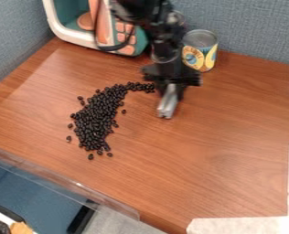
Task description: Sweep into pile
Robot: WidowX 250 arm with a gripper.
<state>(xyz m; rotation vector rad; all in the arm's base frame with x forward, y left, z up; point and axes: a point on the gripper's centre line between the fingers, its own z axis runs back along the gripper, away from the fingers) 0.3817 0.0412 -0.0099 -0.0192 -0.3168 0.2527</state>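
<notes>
Beans (97, 116), small and black, lie on the worktop (220, 160) left of centre in a curved band, thick along its lower part and thinning to a narrow tail that reaches towards the gripper (166, 113). A few stray beans sit apart around the band, on both sides and at its lower end. The gripper hangs just beyond the tail's tip, pointing down, with a silvery piece at its lower end; I cannot tell whether its jaws are wide or narrow. Behind it, a can (200, 45) stands upright near a toy microwave (80, 35).
</notes>
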